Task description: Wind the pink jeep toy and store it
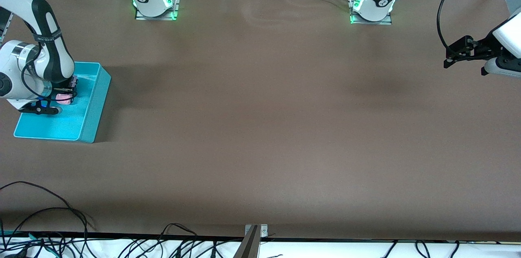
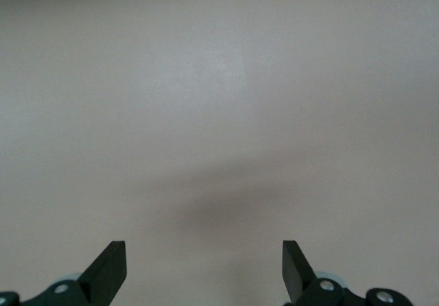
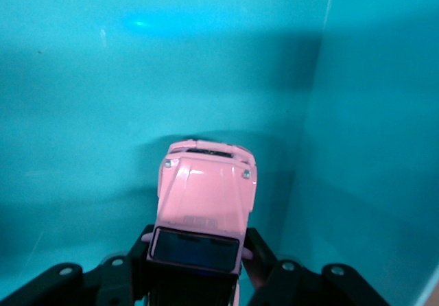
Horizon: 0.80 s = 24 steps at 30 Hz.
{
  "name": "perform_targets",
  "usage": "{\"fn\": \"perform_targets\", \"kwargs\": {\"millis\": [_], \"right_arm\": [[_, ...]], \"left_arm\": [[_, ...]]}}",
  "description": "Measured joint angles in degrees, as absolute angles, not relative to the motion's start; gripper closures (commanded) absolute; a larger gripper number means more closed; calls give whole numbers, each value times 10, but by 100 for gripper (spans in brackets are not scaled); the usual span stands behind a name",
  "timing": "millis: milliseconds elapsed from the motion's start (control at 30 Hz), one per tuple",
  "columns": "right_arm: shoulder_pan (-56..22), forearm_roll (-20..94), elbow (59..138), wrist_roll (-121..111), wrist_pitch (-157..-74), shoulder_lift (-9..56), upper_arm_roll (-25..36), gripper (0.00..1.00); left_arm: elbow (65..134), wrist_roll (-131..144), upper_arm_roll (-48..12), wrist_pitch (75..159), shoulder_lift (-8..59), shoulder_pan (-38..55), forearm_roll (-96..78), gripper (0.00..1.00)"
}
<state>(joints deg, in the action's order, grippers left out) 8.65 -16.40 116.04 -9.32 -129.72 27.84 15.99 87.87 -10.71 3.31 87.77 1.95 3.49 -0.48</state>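
Looking at the middle left of the front view, you have one pink jeep toy (image 1: 64, 98), held low inside the one turquoise bin (image 1: 87, 117). The right wrist view shows the same jeep (image 3: 204, 199) from above its hood, pinched at its dark cab end between the two fingers (image 3: 257, 254) of the right tool (image 3: 195, 258), with the bin's floor (image 3: 103, 100) under it and one bin wall (image 3: 370, 148) just beside it. Whether its wheels touch the floor you cannot tell. So the right tool (image 1: 67, 92) is clamped on the jeep, inside the bin near its end farther from the front camera.

You have two arms. The left tool (image 1: 452, 59) sits at the upper right edge of the front view, up over bare brown desk (image 1: 260, 127), waiting. In the left wrist view its two fingers (image 2: 110, 268) stand wide apart with nothing between them, the left tool (image 2: 204, 272) facing only desk surface (image 2: 219, 100).
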Motion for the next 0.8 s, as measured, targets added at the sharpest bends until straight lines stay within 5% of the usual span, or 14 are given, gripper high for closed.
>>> {"fn": "perform_targets", "kwargs": {"millis": [200,333,733,800], "right_arm": [[86,-164,1160,-93,-1297,282,157,70],[86,-164,1160,-93,-1297,282,157,36],[86,-164,1160,-93,-1297,282,149,0],[86,-164,1159,-93,-1294,280,147,0]], "left_arm": [[879,-107,33,878,19,34,-5,0],[879,-107,33,878,19,33,-5,0],[879,-107,33,878,19,33,-5,0],[879,-107,33,878,19,33,-5,0]]}}
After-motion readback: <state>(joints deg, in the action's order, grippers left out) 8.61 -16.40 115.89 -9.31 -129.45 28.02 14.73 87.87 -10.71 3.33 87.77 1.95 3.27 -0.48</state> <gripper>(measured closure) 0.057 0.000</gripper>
